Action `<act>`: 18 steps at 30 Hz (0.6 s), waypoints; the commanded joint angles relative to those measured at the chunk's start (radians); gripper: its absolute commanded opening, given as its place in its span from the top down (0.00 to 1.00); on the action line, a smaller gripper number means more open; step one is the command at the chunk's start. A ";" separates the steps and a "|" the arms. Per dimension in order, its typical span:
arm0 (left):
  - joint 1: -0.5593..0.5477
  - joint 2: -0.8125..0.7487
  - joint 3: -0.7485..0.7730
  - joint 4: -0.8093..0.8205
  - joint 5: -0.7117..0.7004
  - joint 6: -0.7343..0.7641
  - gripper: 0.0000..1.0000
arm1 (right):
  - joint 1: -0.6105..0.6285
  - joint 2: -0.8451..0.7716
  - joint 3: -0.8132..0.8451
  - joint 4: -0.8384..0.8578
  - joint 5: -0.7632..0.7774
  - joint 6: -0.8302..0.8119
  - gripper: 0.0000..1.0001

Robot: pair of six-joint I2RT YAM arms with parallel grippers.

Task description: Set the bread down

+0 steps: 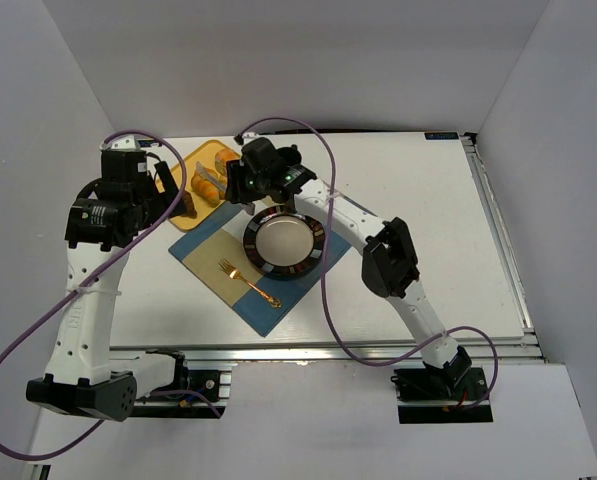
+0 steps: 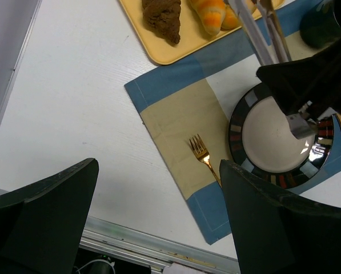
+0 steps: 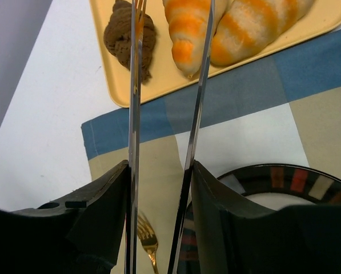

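Observation:
The golden-orange ridged croissant (image 3: pixel 187 28) and the dark brown lumpy chunk (image 3: pixel 124 34) lie on a yellow tray (image 3: pixel 159 80). Both also show in the left wrist view: croissant (image 2: pixel 211 14), chunk (image 2: pixel 163 17). My right gripper (image 3: pixel 159 217) is shut on metal tongs (image 3: pixel 135 114). The tong arms stand apart and reach over the tray, one across the chunk, one across the croissant; their tips are out of frame. My left gripper (image 2: pixel 159 228) is open and empty, high above the table left of the placemat.
A dark-rimmed plate (image 1: pixel 285 262) and a gold fork (image 1: pixel 246 281) sit on a blue and beige placemat (image 1: pixel 213 262). Another golden-orange pastry (image 3: pixel 256 25) lies beside the croissant. The right arm (image 2: pixel 313 74) hangs over the plate. White walls enclose the table.

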 commanded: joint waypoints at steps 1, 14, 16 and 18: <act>-0.001 -0.008 0.000 0.012 0.014 0.012 0.02 | 0.003 0.019 0.020 0.107 -0.026 -0.019 0.50; -0.001 -0.037 -0.044 -0.001 -0.025 0.013 0.02 | 0.011 0.137 0.043 0.086 -0.037 -0.045 0.55; -0.001 -0.042 -0.052 -0.006 -0.026 0.010 0.02 | 0.014 0.132 0.048 0.084 -0.032 -0.058 0.72; -0.001 -0.049 -0.062 -0.008 -0.035 0.010 0.02 | 0.014 0.125 0.048 0.087 -0.029 -0.059 0.91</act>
